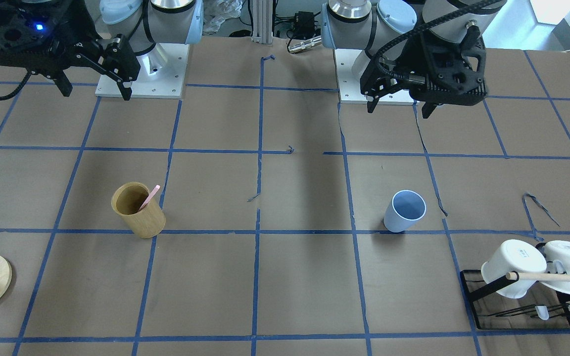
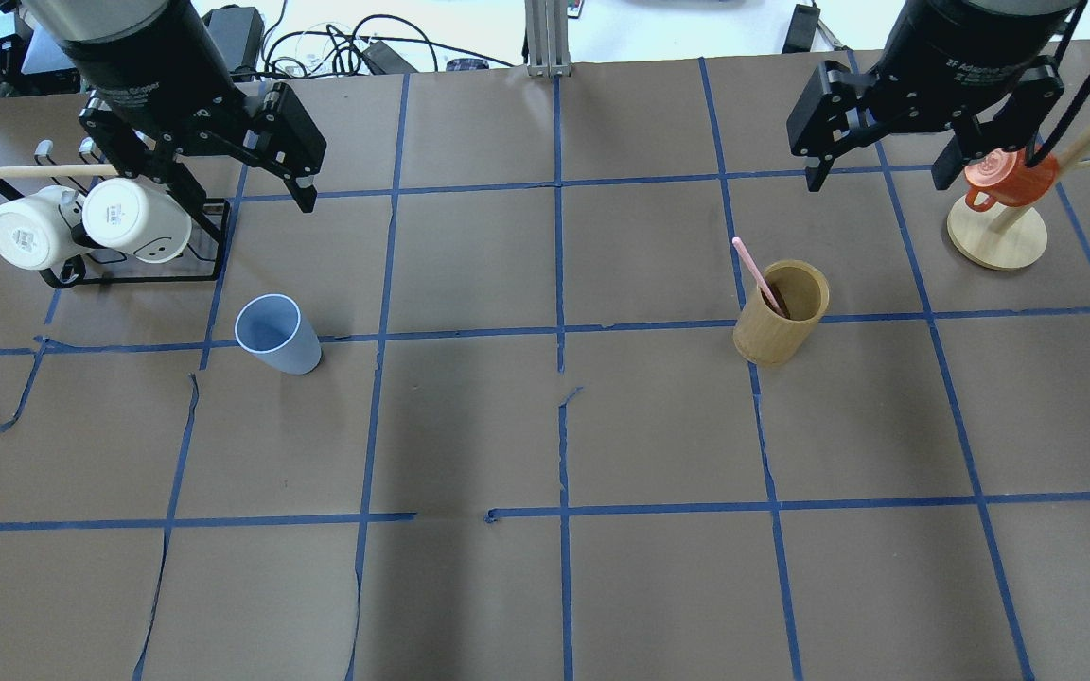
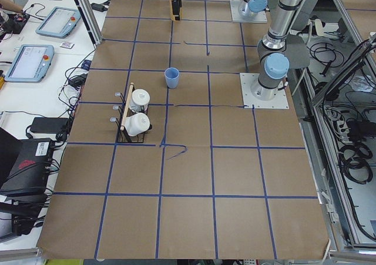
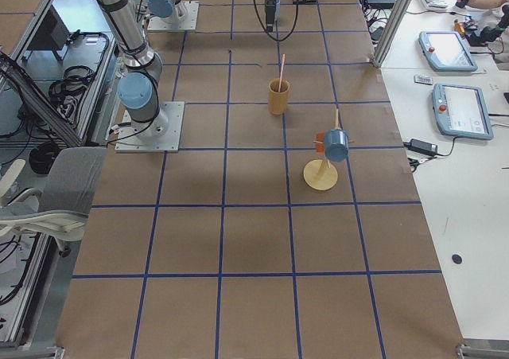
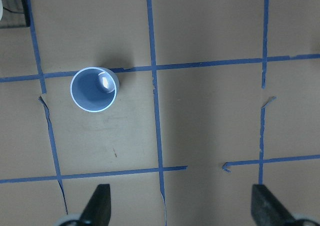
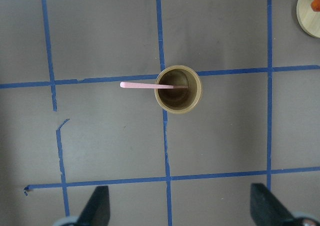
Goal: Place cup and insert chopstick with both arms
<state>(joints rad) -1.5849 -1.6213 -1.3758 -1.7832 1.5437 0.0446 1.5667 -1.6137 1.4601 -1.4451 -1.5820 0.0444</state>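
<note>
Overhead exterior view: the worktop (image 2: 564, 586) is matte brown and ruled into squares with blue tape, torn in places. On the robot's left half the cup (image 2: 271, 333), a smooth light blue plastic tumbler tapering to its base, stands upright with its mouth up, just beside a tape line. Well apart on the right half, the chopstick (image 2: 755, 270), a thin pale pink stick, leans inside a tan wooden cylindrical holder (image 2: 782, 317), its upper end jutting past the rim. The left gripper (image 5: 181, 211) hangs above the worktop with its black fingers spread wide and nothing between them, the cup ahead of it. The right gripper (image 6: 180, 208) is likewise released and empty, high over the holder. Two glossy white mugs (image 2: 91, 222) hang on a black wire rack (image 2: 214, 236) under a pale wooden rod (image 2: 34, 171).
</note>
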